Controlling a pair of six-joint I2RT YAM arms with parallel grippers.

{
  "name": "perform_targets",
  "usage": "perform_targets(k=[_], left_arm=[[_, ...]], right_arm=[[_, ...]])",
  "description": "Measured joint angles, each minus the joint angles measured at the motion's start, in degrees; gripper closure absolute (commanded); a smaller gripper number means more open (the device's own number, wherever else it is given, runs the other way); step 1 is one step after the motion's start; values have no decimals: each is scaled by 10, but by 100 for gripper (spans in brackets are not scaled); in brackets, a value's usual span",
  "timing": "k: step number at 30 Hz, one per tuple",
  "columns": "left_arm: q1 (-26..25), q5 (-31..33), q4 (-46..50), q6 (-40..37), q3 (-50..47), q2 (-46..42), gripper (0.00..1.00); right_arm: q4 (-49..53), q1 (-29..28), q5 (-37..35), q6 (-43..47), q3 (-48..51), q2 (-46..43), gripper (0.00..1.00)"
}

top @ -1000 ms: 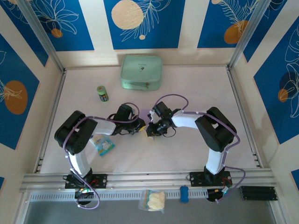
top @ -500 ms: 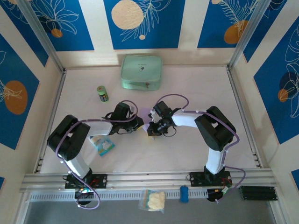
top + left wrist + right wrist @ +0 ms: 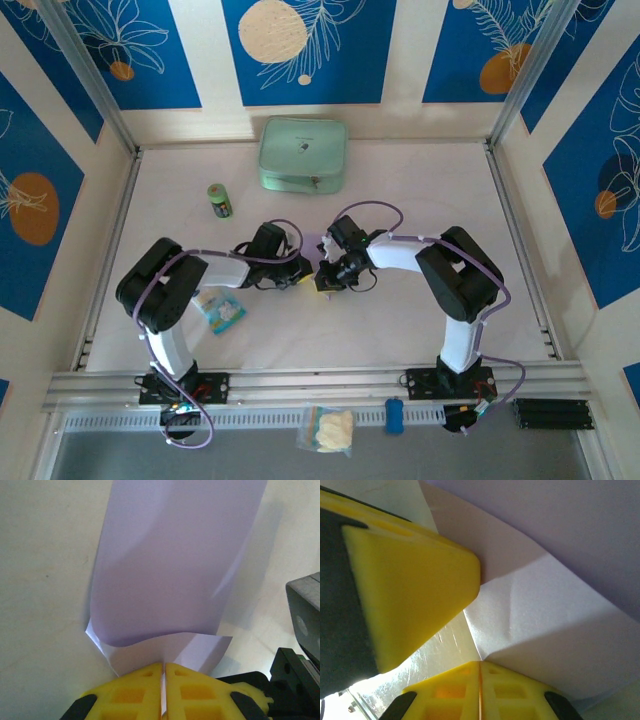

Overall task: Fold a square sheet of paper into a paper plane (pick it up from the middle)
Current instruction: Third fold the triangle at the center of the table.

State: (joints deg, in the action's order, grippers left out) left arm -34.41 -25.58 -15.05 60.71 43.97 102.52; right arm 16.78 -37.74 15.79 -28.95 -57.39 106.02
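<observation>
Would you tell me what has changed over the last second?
The left arm swung its elbow out leftward, then back in. The left gripper and right gripper stayed shut on the paper; the pouch, can and packet did not move.

The left pincer (image 3: 293, 274) and right pincer (image 3: 327, 279) meet almost tip to tip at mid-desk, both clamped on the sheet of paper (image 3: 175, 575), so there is no passage between them. Towards the back stand the mint-green pouch (image 3: 303, 155) and, to its left, the green can (image 3: 219, 200); the snack packet (image 3: 220, 310) lies beside the left arm. The desk (image 3: 440, 190) is open at back right, along the right side, and in the near strip between the two bases.
</observation>
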Motion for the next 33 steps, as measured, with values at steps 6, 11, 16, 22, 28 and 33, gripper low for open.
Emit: perform_targets(k=[6,11,16,22,28,33], left_arm=[[0,10,37,-13,20,6,91],[0,15,61,-13,31,9,91],[0,19,76,-13,38,9,92],[0,19,87,-13,42,9,92],[0,19,92,-13,45,9,92],[0,19,97,-13,47,9,92]], right_arm=[[1,1,2,0,-1,1,92],[-3,5,10,4,3,0,91],[-30,8,26,12,36,-17,91],[-50,10,46,19,95,-56,91],[-16,14,50,22,131,-114,91],[-12,18,35,22,116,-189,90]])
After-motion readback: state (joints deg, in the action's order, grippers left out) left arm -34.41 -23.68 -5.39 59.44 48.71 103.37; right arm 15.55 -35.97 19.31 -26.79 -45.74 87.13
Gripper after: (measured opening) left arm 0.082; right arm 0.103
